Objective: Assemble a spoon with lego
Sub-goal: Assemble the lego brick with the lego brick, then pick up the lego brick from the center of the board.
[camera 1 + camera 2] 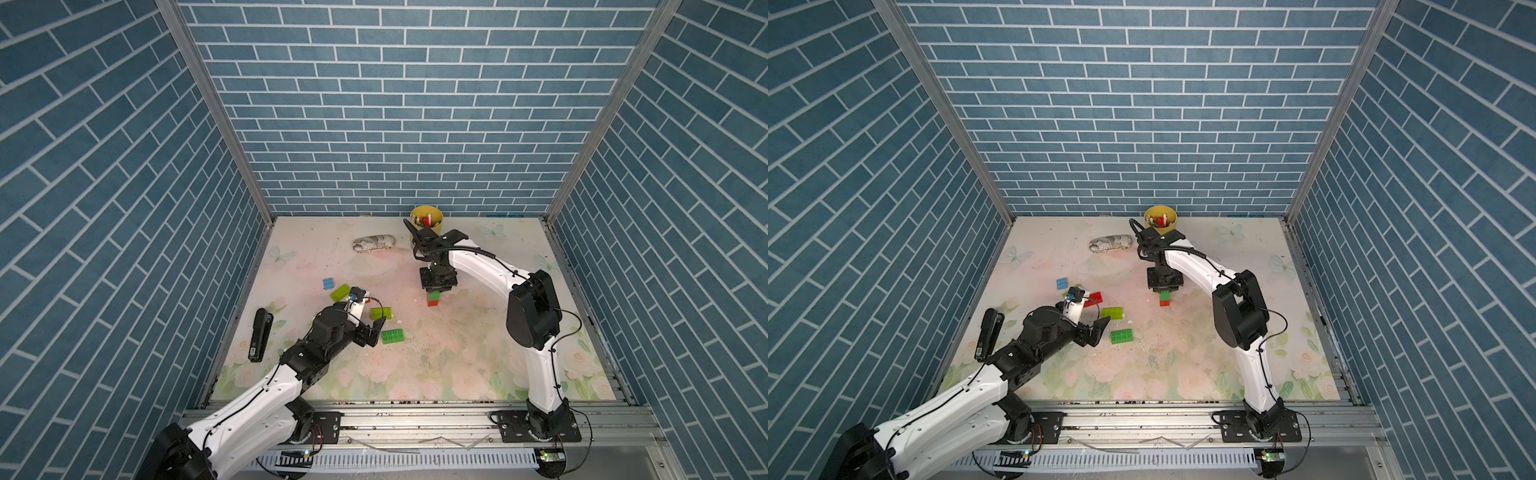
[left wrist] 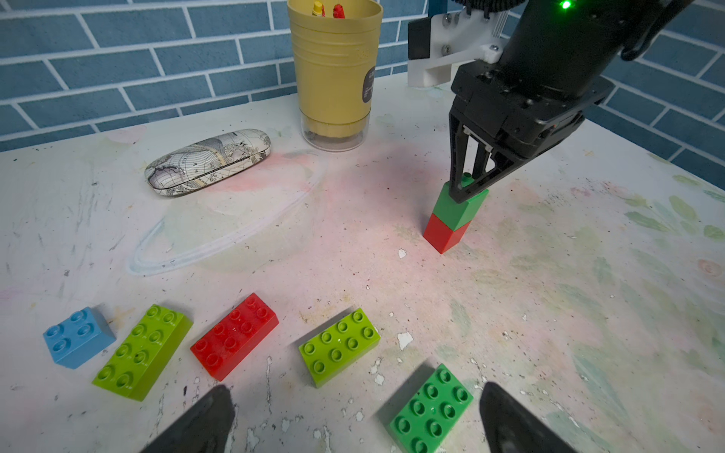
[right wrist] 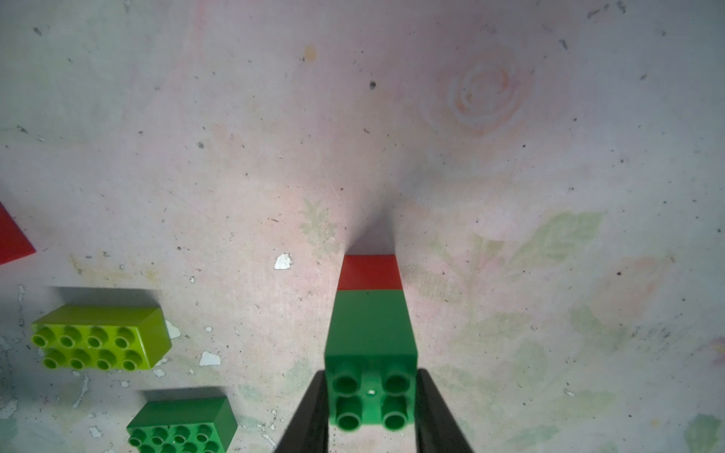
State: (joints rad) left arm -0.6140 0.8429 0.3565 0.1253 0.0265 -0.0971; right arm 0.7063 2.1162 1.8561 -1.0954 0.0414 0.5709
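A short upright stack stands mid-table: a green square brick [image 2: 459,210] pressed onto a red square brick [image 2: 445,235]. My right gripper [image 3: 371,378] comes straight down on it, shut on the green brick [image 3: 370,333]. Both top views show this stack [image 1: 433,299] [image 1: 1165,298]. Loose lego lies in a row: a light-blue square [image 2: 76,337], a lime oblong [image 2: 143,351], a red oblong [image 2: 235,335], another lime oblong [image 2: 339,345] and a green oblong [image 2: 431,408]. My left gripper [image 2: 353,388] hovers open just short of the green oblong [image 1: 392,336], holding nothing.
A yellow cup [image 1: 426,220] of small bits stands at the back behind the right arm. A map-print glasses case [image 1: 373,243] lies back left. A black stapler [image 1: 260,334] rests at the table's left edge.
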